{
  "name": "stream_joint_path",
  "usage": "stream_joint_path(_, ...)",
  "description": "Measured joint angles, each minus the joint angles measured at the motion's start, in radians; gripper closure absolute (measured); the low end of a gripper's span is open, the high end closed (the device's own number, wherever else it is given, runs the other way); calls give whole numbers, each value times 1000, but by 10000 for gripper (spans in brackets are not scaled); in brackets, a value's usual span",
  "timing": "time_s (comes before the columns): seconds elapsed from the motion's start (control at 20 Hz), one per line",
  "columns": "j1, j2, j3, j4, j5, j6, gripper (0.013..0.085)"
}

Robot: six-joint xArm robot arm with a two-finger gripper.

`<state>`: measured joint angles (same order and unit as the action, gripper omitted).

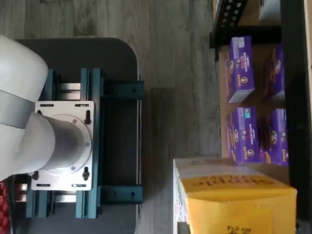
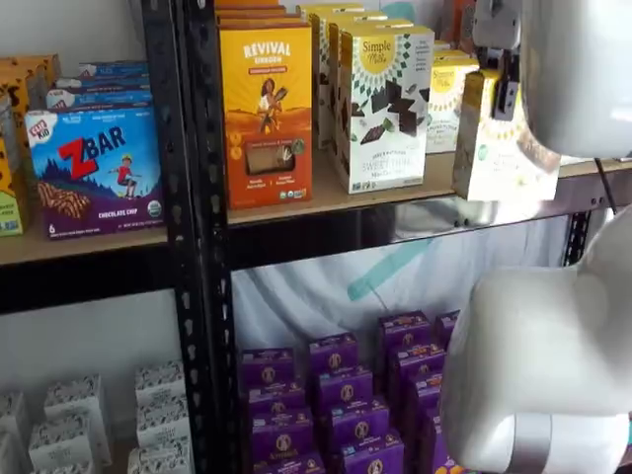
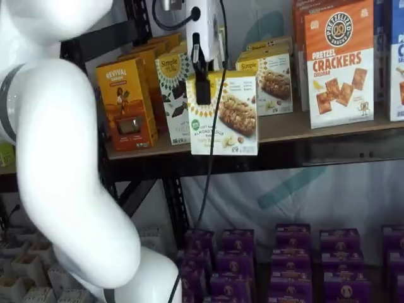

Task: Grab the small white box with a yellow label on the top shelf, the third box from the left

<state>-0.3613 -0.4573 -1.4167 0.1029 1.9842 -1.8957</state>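
Fingers [image 3: 202, 85] pinching the small white box [image 3: 225, 113] at its upper edge; we note one black finger down its front face. We see the box held just off the front of the top shelf [image 3: 328, 129], beside the taller white box [image 3: 172, 95] with dark shapes.

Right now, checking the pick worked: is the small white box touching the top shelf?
Apart. In a shelf view the small white box hangs from the gripper, its bottom edge out in front of the top shelf.
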Motion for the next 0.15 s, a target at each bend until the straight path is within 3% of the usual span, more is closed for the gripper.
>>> stream_joint_path(0.15, 3, -32, 29, -1, 6, 3, 690)
